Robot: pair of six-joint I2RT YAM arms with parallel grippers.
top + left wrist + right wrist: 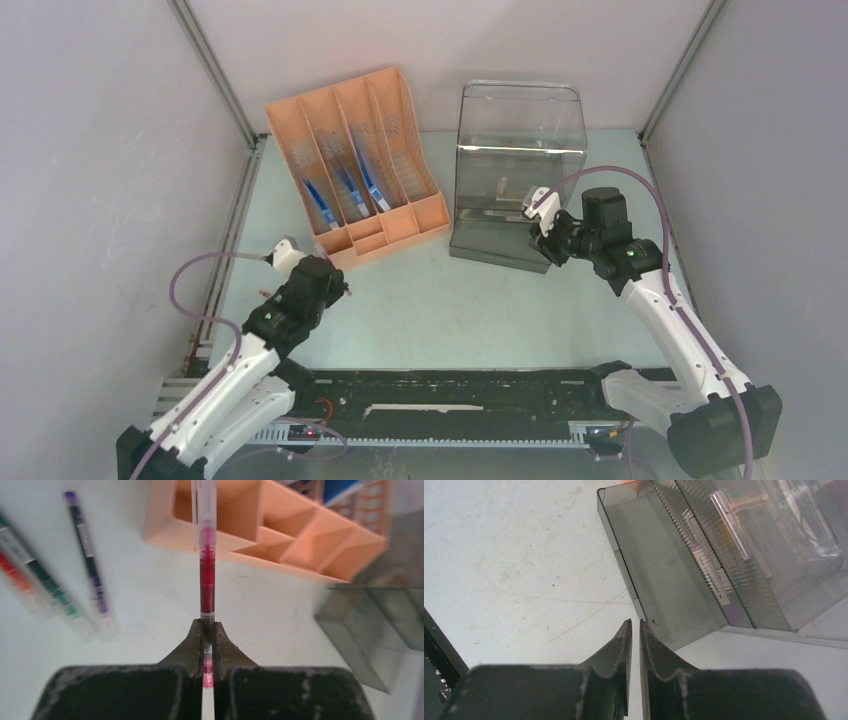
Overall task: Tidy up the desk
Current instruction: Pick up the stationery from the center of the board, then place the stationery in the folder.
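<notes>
Under left jaws, desk (150,610), red pen (207,580) pinched between them

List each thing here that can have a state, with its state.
Left gripper: shut on red clear-barrelled pen.
Right gripper: jaws nearly together, empty.
Smoky grey plastic tray under clear box: sticking out forward, empty.
Orange plastic slotted organiser: upright, blue items in its slots.
Purple pen, green pen, orange pen: lying loose on pale green desk.
</notes>
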